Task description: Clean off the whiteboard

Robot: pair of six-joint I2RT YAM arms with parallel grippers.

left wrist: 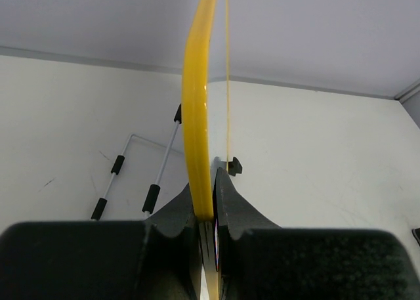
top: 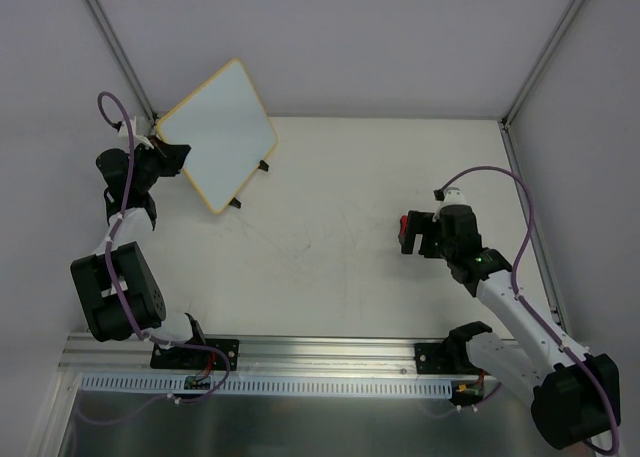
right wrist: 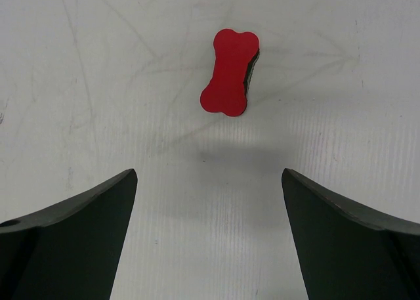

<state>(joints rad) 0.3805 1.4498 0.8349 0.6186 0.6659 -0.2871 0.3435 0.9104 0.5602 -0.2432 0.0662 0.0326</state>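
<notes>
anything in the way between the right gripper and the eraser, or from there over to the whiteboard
Nothing visible. The right gripper hangs open just short of the red eraser, only bare table between them. The table from there to the whiteboard, which the left gripper holds up by its edge, shows only faint scuffs.

1. The top view is bright and evenly lit by diffuse light; shadows on the pale surface [top: 340, 237] are faint and soft-edged.
2. The metal rail [top: 300, 382] at the near edge catches a bright strip of glare.
3. In the left wrist view, the whiteboard [left wrist: 197, 83] frame carries a glossy highlight; the left pincer [left wrist: 209, 214], close to the lens, is dark and soft.
4. In the right wrist view, the red eraser [right wrist: 230, 72] is crisp and saturated, with a dim blurred shadow on the surface nearer the camera; the right pincer [right wrist: 209, 175] is nearly featureless black.
</notes>
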